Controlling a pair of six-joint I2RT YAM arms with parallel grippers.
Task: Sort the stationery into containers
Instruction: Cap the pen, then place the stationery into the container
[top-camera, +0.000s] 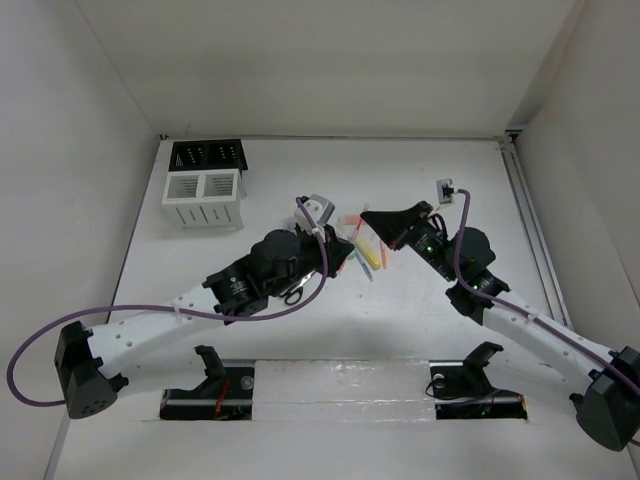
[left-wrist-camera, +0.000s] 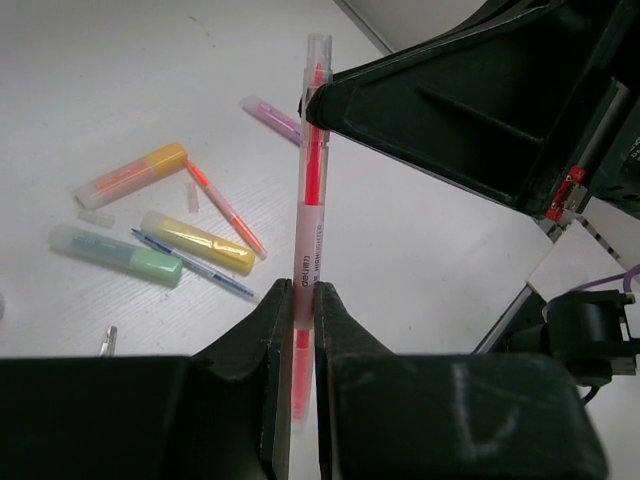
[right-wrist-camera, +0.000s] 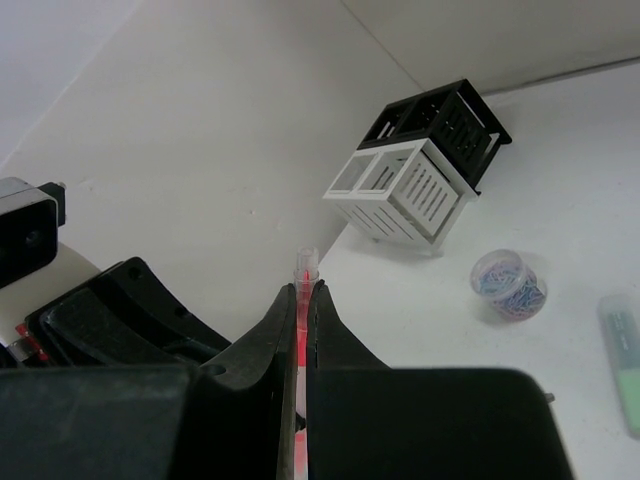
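Setting: white-walled booth, plain white tabletop (top-camera: 400, 170), both arms reaching into the middle of it.
Pen: clear-barrelled pen with a pink-red core (left-wrist-camera: 312, 190), up off the table between the two wrists and not in any box yet.
Left gripper (left-wrist-camera: 300, 300): clenched on the pen's lower barrel.
Right gripper (right-wrist-camera: 303, 297): pinched tight on the same pen near its other end, with the capped tip poking out past the fingers.
Why: looks like a mid-air handoff to me. The left arm is on the boxes' side, so I'd guess it takes over.
Containers: white slatted two-bay organizer (top-camera: 200, 212) with the black mesh holder (top-camera: 207, 154) touching its back, in the far-left corner.
Leftovers: stubby orange marker (left-wrist-camera: 135, 175), yellow marker (left-wrist-camera: 195, 240), green marker (left-wrist-camera: 115, 252) and pinkish marker (left-wrist-camera: 272, 115) lie loose on the table. A thin orange-red pen (left-wrist-camera: 225, 208) lies by the yellow one. The clear round tub of paper clips (right-wrist-camera: 510, 285) sits to the right of the boxes.
Room: open table from the pen to the boxes. The corner is tight, and the grippers are nearly nose to nose, so the releasing one should back straight out.
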